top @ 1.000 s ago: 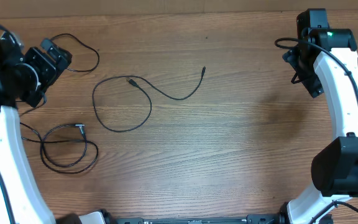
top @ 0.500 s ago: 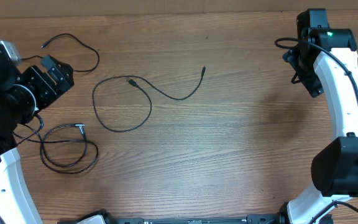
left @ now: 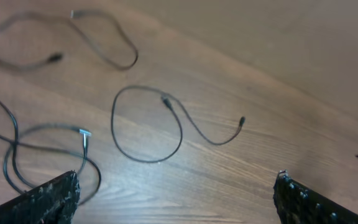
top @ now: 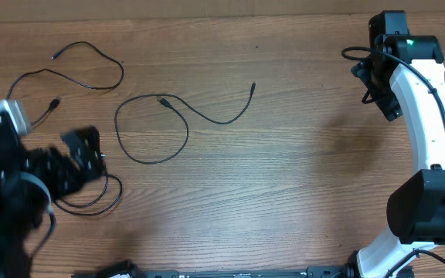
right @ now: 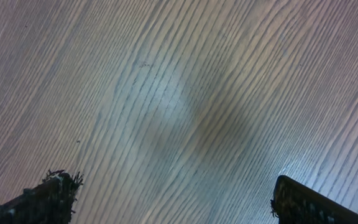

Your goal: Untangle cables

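Left arm's on the move: it has swung down from the far corner, and the left gripper (left: 178,183) now hangs over the near-left cable (left: 48,126), jaws spread wide, nothing between them. The right gripper (right: 173,186) hasn't budged, jaws also wide apart over bare table (top: 300,193), well away from the work.

All three cables lie apart from one another on the left half. The far-left cable (top: 120,69) snakes along the back, the middle cable (top: 187,131) makes one open loop with its tail running right, and the near-left one crosses over itself in a coil. That coil looks like the job now. The smart play is to pinch close behind the silvery tip (left: 84,132), stay low, and draw it slowly outward toward open wood so the crossing slides free instead of cinching, keeping clear of the middle loop just beside it
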`<state>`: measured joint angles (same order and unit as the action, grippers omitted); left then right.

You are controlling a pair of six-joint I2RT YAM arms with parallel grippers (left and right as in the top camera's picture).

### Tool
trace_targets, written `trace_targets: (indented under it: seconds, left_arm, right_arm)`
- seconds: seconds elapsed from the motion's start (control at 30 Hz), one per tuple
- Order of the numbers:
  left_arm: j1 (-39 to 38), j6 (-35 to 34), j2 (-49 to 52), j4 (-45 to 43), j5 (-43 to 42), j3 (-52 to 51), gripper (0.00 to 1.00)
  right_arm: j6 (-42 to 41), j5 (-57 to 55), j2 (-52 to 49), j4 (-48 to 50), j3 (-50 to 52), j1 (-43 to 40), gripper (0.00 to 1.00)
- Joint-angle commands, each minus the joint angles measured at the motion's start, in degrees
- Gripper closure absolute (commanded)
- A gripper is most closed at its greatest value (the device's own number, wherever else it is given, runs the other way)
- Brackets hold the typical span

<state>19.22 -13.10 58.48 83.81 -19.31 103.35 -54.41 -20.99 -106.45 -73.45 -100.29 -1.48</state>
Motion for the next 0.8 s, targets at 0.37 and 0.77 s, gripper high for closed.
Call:
trace_targets:
  seconds: [0.37, 0.77]
  left_arm:
    - [-0.13, 6.93, -9.46, 5.62, 0.22, -0.57, 0.01]
    - [-0.81, 6.93, -9.60, 8.57, 0.33, -0.59, 0.00]
  right_arm:
    - [-0.70, -0.81, 0.35, 0.15, -1.31, -0.20, 0.00]
    - [-0.70, -0.81, 0.35, 0.15, -1.31, -0.20, 0.00]
